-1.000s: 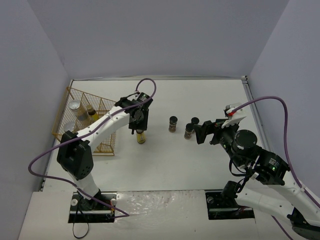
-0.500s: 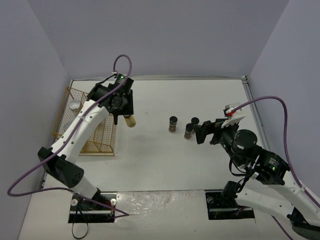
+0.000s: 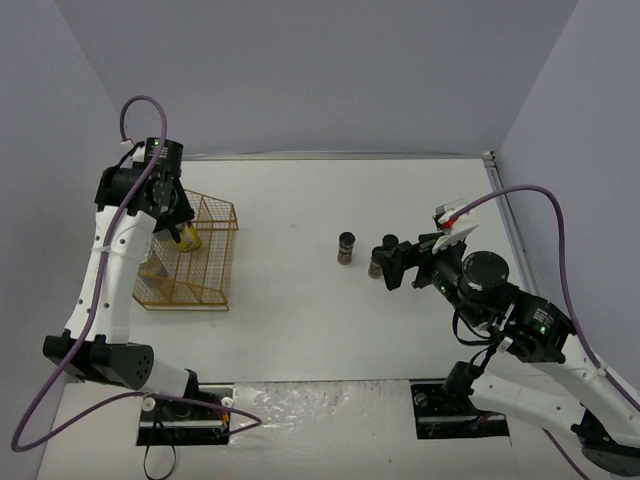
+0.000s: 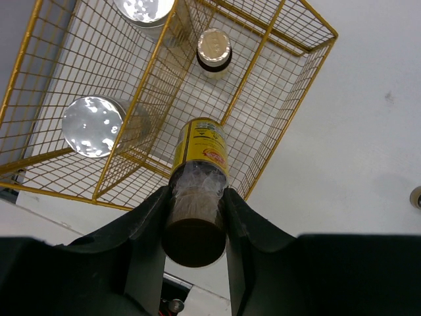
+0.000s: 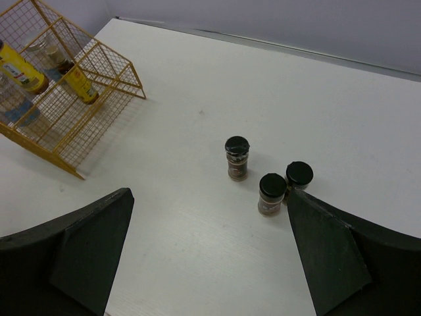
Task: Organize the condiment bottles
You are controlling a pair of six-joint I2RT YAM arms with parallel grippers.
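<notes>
Fingers (image 4: 150,220) of the left gripper (image 4: 196,220) pinch a slim yellow-labelled bottle (image 4: 200,148) by its top end over the gold wire rack (image 3: 200,280)
Inside the rack stand two wide silver-capped bottles (image 4: 93,125) and one slim gold-capped bottle (image 4: 214,49); three dark black-capped jars (image 5: 237,158) stand upright, close together on the white table (image 5: 368,118), ahead of the right gripper (image 5: 209,217), whose fingers are spread wide and hold nothing

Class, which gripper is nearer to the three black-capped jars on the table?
Right. The right gripper stands open just beside the black-capped jars. The left gripper is far off above the gold wire rack, shut on a yellow-labelled bottle.
</notes>
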